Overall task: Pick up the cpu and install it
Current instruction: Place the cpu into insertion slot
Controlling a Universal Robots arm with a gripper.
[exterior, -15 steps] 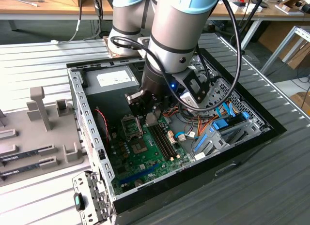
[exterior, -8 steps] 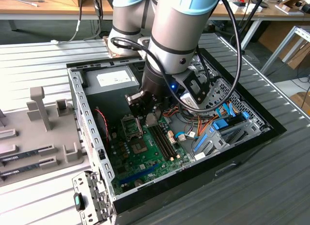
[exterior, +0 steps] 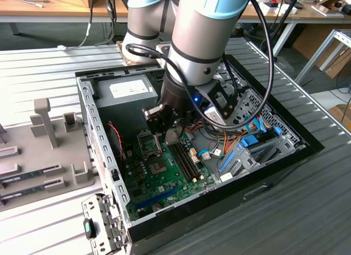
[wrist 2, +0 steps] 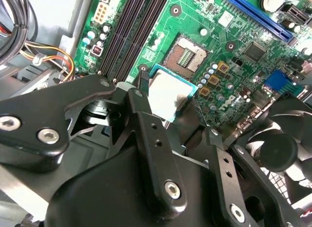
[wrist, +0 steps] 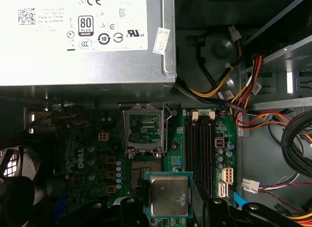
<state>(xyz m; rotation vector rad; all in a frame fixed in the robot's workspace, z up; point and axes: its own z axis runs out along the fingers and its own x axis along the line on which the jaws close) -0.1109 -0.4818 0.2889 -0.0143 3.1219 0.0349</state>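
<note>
Second wrist view catches the gripper point(wrist 2: 167, 90) with its fingers point(wrist 2: 146, 124) clamped on opposite edges of the cpu point(wrist 2: 163, 95), which it holds over the green motherboard point(wrist 2: 234, 31), just beside the bare socket point(wrist 2: 186, 56). First wrist view adds the raised socket frame point(wrist: 144, 129), with the power supply point(wrist: 83, 41) beyond it. Exterior view shows the case walls point(exterior: 96, 129) ringing the arm, with the case open above.

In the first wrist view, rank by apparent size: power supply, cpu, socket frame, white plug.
1. Grey metal power supply box.
2 and 3. Silvery square cpu and open metal socket frame look alike; the cpu is nearer the camera, so these are unranked.
4. Small white plastic plug.
</note>
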